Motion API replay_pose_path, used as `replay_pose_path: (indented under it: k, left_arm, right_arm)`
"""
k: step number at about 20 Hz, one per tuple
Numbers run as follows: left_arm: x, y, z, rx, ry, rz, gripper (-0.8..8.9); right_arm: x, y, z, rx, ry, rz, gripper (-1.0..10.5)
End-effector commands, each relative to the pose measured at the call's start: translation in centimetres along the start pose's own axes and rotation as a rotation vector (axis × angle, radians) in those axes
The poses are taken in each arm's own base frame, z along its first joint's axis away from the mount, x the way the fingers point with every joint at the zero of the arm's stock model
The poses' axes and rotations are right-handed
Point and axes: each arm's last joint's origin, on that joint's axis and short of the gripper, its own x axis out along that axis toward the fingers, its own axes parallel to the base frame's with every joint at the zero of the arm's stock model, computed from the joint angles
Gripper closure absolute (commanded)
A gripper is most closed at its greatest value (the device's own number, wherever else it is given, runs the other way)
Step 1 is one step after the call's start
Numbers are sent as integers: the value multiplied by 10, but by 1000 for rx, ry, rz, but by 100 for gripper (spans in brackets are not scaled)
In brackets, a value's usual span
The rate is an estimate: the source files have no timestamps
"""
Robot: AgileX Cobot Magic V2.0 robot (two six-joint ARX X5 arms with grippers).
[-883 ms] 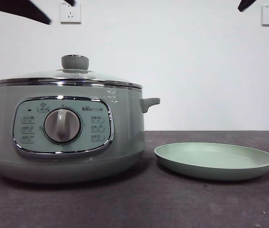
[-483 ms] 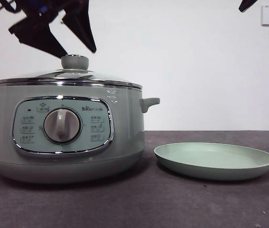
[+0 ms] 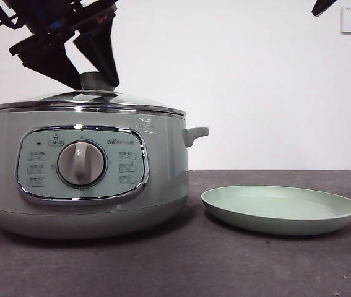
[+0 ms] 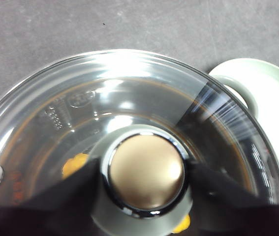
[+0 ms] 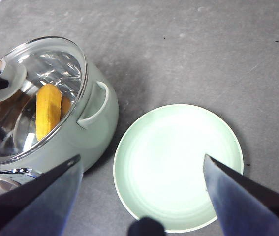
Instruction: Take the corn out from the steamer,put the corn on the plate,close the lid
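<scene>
The left pincer sits straddling the round pale green knob with its metal cap, one black jaw on each side of it, apart and close against the knob's sides; whether they already press on it cannot be told. That knob crowns the low-domed glass lid with a chrome rim, which lies seated on the large round sage-green steamer with its chrome-framed panel and grey dial, directly beneath this pincer. Under the glass, below and just beside the left pincer, lies the short yellow-orange corn, inside the pot and untouched. The right pincer hangs high with its jaws spread wide, holding nothing; the shallow round pale green plate lies bare right under it on the dark grey table, with the steamer off to one side, its side handle near the plate's rim. The step in hand looks to be the first one, grasping the lid to uncover the pot. The next move likely calls for closing the left jaws firmly on the knob, then lifting straight up so the rim clears the pot without dragging, and carrying the lid aside to leave the corn reachable.
</scene>
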Motion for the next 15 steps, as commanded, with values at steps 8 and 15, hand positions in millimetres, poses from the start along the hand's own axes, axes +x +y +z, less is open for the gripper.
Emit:
replay_pose_path:
  k: [8, 15]
  left_arm:
    - [-25, -2, 11, 48, -113, 66, 822]
    - [-116, -3, 13, 18, -369, 319, 822]
  right_arm:
    - [13, 18, 10, -28, -44, 89, 539]
    - [77, 76, 35, -145, 107, 273, 541]
